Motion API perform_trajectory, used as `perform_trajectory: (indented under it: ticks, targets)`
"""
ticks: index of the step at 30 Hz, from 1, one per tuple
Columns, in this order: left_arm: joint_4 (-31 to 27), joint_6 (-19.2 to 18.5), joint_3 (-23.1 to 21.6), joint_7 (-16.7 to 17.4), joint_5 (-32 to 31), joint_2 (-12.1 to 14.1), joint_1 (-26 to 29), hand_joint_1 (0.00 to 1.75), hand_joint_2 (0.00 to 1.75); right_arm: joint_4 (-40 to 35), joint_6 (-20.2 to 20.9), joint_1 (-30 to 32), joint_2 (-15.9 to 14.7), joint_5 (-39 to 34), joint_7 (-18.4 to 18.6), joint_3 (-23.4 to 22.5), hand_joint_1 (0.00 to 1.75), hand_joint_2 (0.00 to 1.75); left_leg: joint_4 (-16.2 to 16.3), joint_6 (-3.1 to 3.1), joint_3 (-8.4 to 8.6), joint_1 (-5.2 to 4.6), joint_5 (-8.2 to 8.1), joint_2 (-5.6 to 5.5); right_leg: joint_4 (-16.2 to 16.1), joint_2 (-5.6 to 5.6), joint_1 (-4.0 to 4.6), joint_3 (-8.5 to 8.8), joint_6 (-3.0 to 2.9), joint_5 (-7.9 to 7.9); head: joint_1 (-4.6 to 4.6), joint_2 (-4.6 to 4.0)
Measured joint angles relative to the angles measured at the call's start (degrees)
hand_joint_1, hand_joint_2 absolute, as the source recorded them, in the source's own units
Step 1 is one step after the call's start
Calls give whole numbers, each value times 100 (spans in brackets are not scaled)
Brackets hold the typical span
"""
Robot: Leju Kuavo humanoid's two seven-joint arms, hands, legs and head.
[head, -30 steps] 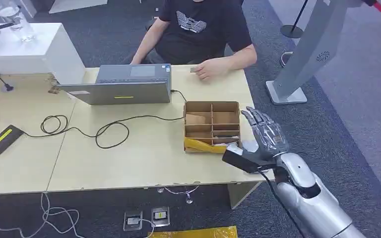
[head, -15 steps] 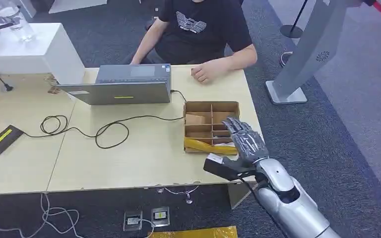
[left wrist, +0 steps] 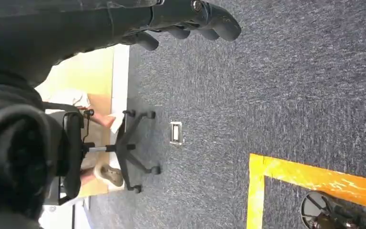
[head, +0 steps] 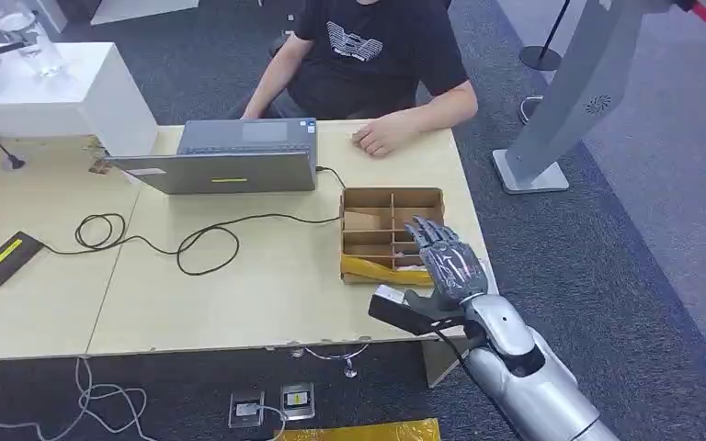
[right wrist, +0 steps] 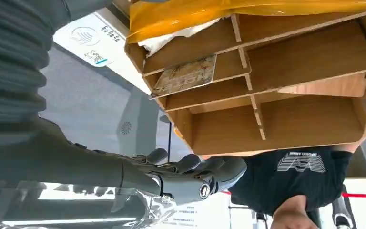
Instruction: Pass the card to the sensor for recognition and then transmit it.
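Note:
A card [right wrist: 186, 75] with a printed picture stands on edge in a narrow compartment of the open cardboard divider box [right wrist: 310, 124]. That box [head: 391, 197] stands near the table's right edge. My right hand [head: 446, 262] hovers over its front right corner with fingers spread, holding nothing. Its outstretched fingers [right wrist: 190, 179] are apart from the card. A white reader [right wrist: 88, 40] with a contactless logo lies beside the box. My left hand [left wrist: 186, 14] hangs over the carpet, holding nothing.
A person [head: 368, 46] sits at the far side with a hand [head: 381, 138] on the table. A laptop [head: 225, 156], looped cables [head: 193, 239] and a black device [head: 5, 253] lie to the left. Yellow plastic [head: 368, 269] fills the box's front. A grey stand [head: 561, 110] is on the right.
My right hand has moved left from beyond the table's right edge to over the box's front right corner. The person's hand has shifted slightly.

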Motion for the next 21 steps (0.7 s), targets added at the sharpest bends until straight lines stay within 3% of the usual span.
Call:
perform_trajectory:
  ticks: [14, 21]
  targets:
    - [0, 4, 0, 37, -59, -17, 0, 0, 0, 293, -271, -23, 166, 511, 63, -54, 0, 175, 0, 0, -1, 0, 0, 0, 0, -1, 0, 0, 0, 0, 0, 0]
    - [0, 55, 0, 44, -59, -26, 0, 0, 0, 385, -59, -58, 223, 684, 111, -66, 0, 175, 0, 0, 0, 0, 0, 0, 0, 0, 0, 0, 0, 0, 2, 0]
